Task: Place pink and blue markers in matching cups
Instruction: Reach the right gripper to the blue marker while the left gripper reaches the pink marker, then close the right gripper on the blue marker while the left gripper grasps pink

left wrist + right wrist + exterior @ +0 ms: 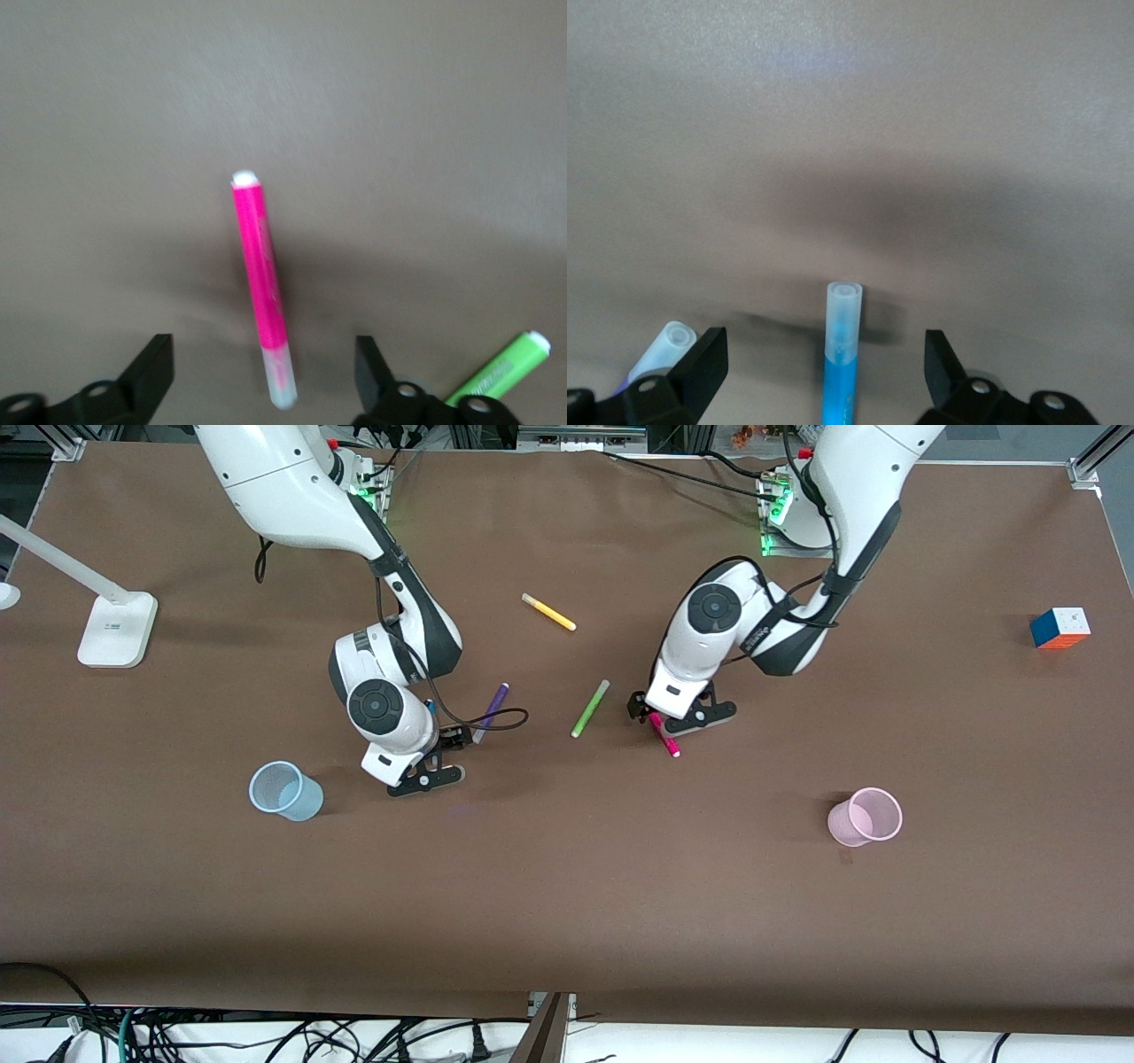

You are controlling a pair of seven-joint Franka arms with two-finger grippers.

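2 cups nearest cam: pale pink cup [866, 816] twd left arm's end, pale blue cup [284, 790] twd right arm's. 5 pens farther: blue marker [838, 361] lying betw wide-open right gripper [824, 372]; magenta pink marker [263, 295], pale end, betw wide-open left gripper [264, 372]; purple pen [491, 711], green pen [590, 708], yellow pen [548, 612]. 1 cube [1060, 628].

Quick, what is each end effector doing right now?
Left end effector: open, straddling the pink marker.
Right end effector: open, straddling the blue marker.
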